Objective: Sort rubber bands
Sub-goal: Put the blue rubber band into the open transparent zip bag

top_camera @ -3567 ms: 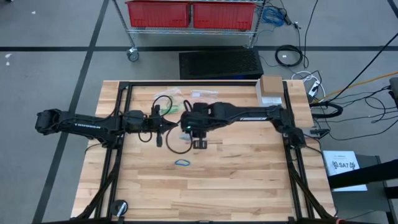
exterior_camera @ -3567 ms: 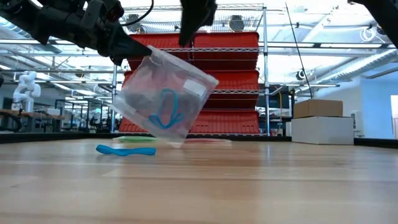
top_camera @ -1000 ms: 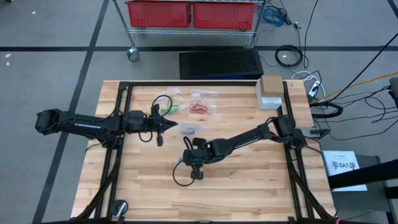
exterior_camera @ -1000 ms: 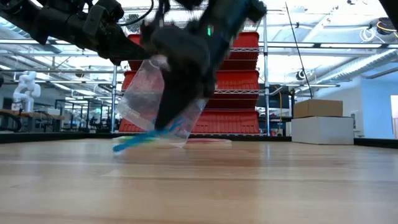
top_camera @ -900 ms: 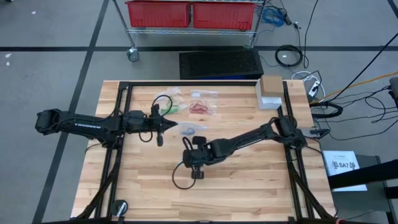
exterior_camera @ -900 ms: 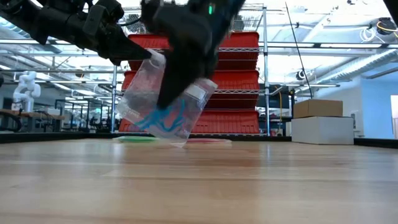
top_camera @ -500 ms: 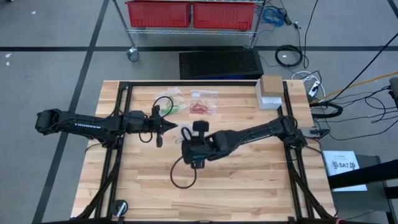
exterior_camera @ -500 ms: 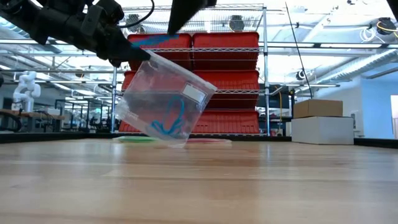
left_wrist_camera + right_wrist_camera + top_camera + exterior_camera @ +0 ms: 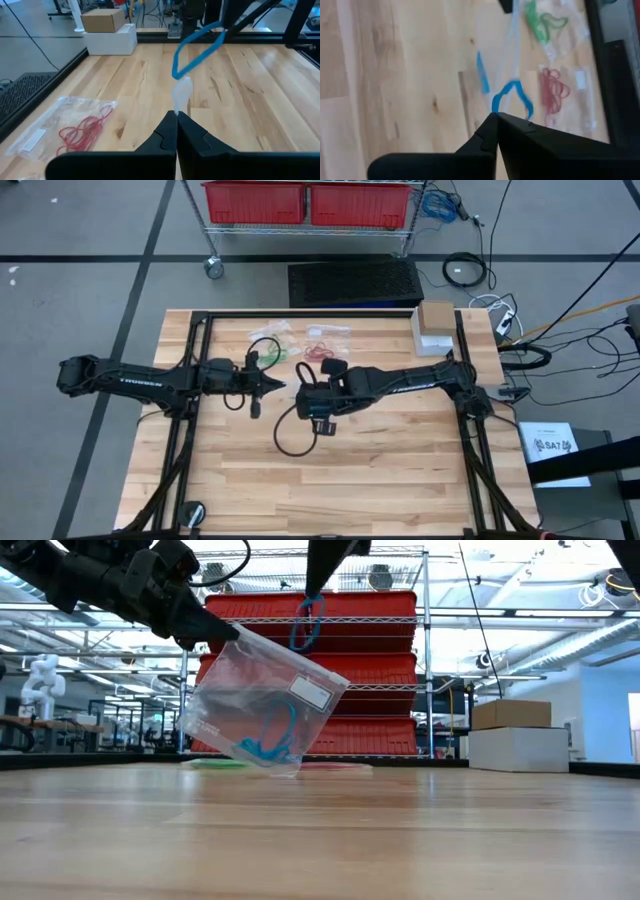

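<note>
Seen straight down over the wooden table (image 9: 380, 470); level across its top toward red-binned shelving (image 9: 360, 670); closely from both wrists. Shared by all but the first: a dangling blue rubber band (image 9: 306, 625).

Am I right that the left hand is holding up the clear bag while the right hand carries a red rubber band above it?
Not quite: the rubber band pinched in the right hand is blue, not red, as the low view and both wrist views show. The red bands lie in another bag on the table. The rest holds: the left hand holds up the clear bag, with the band above it.
</note>
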You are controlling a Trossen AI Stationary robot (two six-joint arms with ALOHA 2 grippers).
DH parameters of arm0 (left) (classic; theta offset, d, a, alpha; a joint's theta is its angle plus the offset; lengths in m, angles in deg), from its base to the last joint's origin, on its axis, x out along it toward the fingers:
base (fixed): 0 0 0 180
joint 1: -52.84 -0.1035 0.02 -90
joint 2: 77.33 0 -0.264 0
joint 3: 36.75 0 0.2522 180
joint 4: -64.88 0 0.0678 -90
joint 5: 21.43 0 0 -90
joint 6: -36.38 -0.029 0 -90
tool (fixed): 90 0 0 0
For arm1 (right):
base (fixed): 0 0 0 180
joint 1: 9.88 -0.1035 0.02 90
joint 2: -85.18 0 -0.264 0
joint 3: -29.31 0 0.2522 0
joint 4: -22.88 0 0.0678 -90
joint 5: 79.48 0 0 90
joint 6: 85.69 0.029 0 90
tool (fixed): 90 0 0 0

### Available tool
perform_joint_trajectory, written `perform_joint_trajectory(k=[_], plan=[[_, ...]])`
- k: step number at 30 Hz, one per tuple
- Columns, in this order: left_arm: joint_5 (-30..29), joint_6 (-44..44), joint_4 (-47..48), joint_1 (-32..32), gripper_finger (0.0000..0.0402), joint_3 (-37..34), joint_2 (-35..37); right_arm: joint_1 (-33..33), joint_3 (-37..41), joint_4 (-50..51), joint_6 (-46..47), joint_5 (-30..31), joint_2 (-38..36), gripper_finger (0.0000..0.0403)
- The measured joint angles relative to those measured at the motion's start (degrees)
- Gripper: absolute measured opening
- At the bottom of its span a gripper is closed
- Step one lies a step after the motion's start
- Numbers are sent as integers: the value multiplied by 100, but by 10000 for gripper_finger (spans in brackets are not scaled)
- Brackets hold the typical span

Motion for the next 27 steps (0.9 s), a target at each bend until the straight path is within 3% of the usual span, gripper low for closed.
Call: perform_joint_trajectory(k=[7, 27], plan=[[0, -2, -2, 0, 2, 0, 0, -13, 18, 56, 94, -415, 4, 0], [0, 0, -6, 0, 2, 2, 0, 127, 29, 105, 282, -719, 4, 0]])
